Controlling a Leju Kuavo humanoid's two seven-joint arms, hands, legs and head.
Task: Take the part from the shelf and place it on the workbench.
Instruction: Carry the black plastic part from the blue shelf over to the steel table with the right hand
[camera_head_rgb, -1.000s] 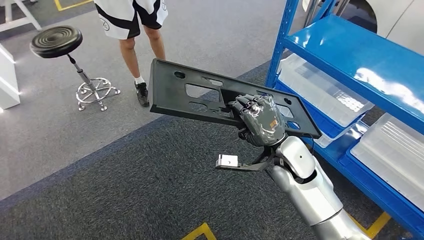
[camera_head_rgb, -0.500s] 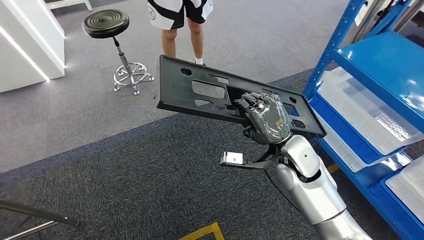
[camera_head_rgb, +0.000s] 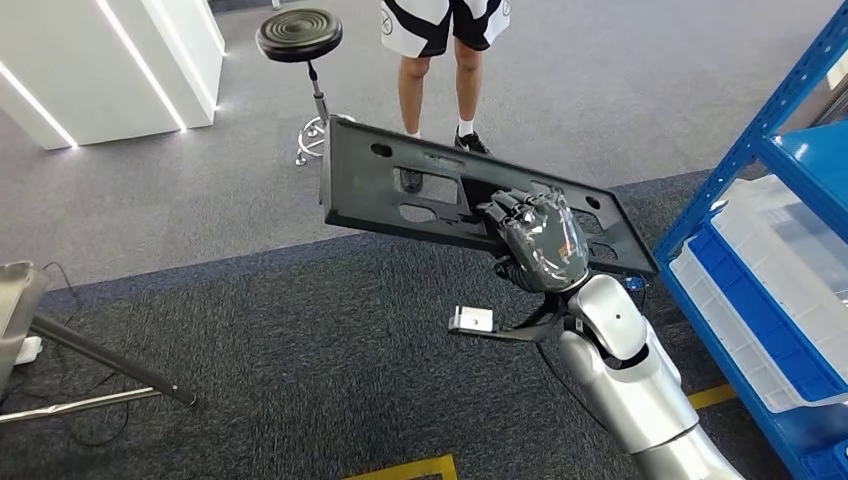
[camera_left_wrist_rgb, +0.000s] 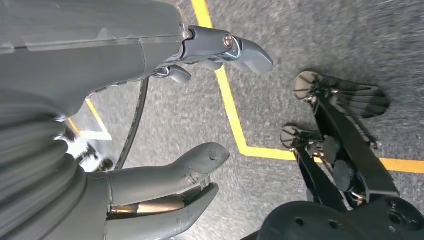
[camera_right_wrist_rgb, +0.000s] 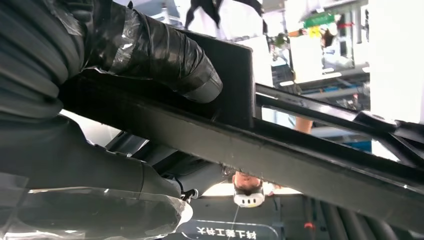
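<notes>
**Above the carpet, the part rides in my right hand**

Out over the dark grey carpet, my right hand is clamped on the part, fingers over its near long edge and thumb beneath. From the right wrist camera I see the taped fingers wrapped over the panel's edge. It is a long, flat, black plastic panel, matte, with a raised rim all round, several rectangular cut-outs through its middle and small oval holes near the corners. It hangs in the air, slightly tilted, its far end reaching toward the stool, clear of the blue shelf to my right.

My left hand hangs over the floor beside a yellow floor line, fingers apart and holding nothing.

A person in black-and-white shorts stands just behind the panel. Clear plastic bins sit on the shelf's levels. A white cabinet stands at far left.
</notes>
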